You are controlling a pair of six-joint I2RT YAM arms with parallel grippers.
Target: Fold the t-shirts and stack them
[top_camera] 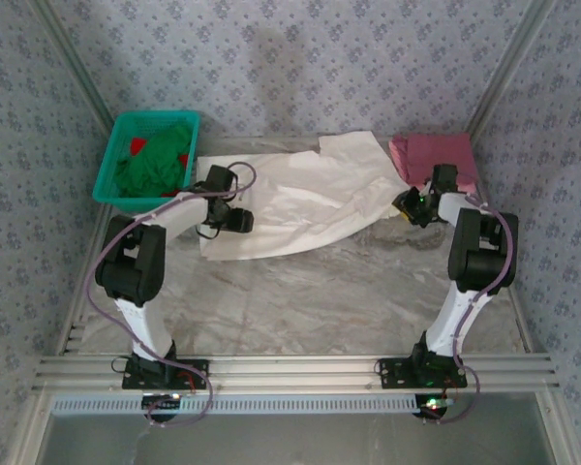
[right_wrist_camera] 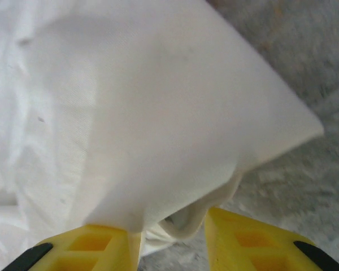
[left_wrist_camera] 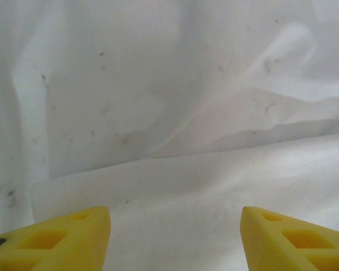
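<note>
- Left arm (top_camera: 136,263): rises from its base, elbow bent, forearm reaching forward and inward.
- Left gripper (top_camera: 234,219): held low and pointing inward. In the left wrist view its yellow fingers (left_wrist_camera: 68,240) stand wide apart.
- Right arm (top_camera: 470,254): rises from its base, elbow bent, forearm angled forward and inward.
- Right gripper (top_camera: 412,206): held low. In the right wrist view its yellow fingers (right_wrist_camera: 243,240) leave a narrow gap, and whether they grip cannot be judged.

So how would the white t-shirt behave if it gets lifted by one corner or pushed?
Probably floppy: the white t-shirt lies in soft creases and folds over itself near the right gripper. It likely drapes and sags from wherever it is pinched. It looks thin and light, so a push would probably bunch it rather than slide it whole.
</note>
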